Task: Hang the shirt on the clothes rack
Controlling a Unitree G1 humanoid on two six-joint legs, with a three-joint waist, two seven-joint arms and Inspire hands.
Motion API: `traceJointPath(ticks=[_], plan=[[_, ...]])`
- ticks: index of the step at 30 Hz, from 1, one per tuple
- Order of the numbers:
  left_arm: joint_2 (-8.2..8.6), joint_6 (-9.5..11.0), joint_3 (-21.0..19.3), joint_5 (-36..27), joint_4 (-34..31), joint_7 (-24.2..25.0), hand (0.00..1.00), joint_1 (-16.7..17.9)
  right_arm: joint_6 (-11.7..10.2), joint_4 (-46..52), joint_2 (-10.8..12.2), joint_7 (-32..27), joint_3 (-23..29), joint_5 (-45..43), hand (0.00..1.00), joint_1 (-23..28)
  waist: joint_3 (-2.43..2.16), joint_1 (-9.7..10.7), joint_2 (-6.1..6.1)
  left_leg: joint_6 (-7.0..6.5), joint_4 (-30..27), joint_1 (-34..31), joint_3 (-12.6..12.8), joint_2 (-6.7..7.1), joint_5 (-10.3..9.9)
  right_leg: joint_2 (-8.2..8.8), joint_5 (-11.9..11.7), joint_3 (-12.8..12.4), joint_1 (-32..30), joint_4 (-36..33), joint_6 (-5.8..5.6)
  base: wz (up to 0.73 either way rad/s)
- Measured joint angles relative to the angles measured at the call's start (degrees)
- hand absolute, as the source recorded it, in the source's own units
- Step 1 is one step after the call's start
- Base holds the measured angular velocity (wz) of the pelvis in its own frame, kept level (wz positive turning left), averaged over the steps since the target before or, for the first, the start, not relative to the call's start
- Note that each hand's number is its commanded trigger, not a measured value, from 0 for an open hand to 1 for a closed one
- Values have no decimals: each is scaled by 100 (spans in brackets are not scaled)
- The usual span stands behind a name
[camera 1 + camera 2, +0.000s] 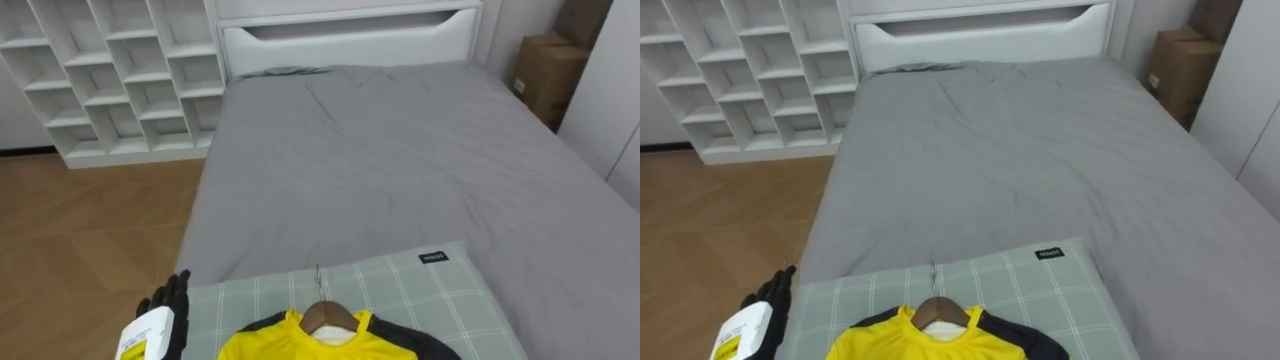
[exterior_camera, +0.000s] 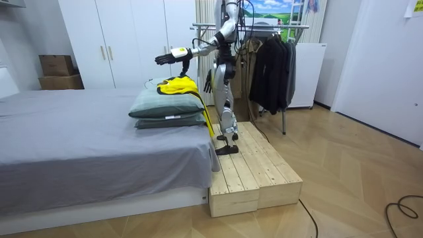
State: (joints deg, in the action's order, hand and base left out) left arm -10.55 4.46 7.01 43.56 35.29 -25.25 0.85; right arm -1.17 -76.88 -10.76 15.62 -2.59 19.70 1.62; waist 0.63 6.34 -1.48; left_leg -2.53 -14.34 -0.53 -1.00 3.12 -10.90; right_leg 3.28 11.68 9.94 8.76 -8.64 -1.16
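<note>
The yellow shirt (image 1: 290, 345) lies on its wooden hanger (image 1: 328, 316) atop a green checked pillow (image 1: 420, 295) at the near end of the grey bed (image 1: 400, 150). The hanger's hook points up the bed. The left hand (image 1: 165, 305) hovers just beside the pillow's left edge, fingers straight and apart, holding nothing. The right hand (image 2: 209, 82) hangs by the hip; I cannot tell its fingers' state.

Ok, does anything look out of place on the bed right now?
The yellow and black shirt on its wooden hanger lies on the green checked pillow, part drooping over the grey bed's edge. Odd for hung clothing.
</note>
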Motion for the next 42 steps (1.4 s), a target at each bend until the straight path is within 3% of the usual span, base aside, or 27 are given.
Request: traceJointPath(ticks=[6,13,19,29,42], plan=[[0,-44,12,2,472,1,0,-337,-1,0,-8,-2,-4,-19,0,-32,15,63,0,8,6,0,43,-34,4,-24,-13,-45,-9,0,15,-3],[4,-234,362,449,732,58,0,-515,-3,11,-34,-51,-123,224,0,-13,-32,179,-96,12,10,36,121,-48,7,-19,-19,-100,13,2,21,-4],[3,-253,370,490,974,114,0,-627,-4,12,-52,-55,-136,240,0,-27,-5,182,-186,13,98,-1,198,-56,34,-22,-20,-194,-58,-1,23,-8],[1,-247,370,489,975,121,0,-688,-6,11,-65,-53,-246,243,0,-78,10,206,-163,13,104,5,212,-57,50,-19,-23,-193,-97,-1,26,0],[-1,-238,373,457,1114,174,0,-1105,-6,80,-60,-60,-256,258,0,-146,18,297,-95,9,86,-202,247,-63,54,-9,-26,-200,-313,-18,26,0]])
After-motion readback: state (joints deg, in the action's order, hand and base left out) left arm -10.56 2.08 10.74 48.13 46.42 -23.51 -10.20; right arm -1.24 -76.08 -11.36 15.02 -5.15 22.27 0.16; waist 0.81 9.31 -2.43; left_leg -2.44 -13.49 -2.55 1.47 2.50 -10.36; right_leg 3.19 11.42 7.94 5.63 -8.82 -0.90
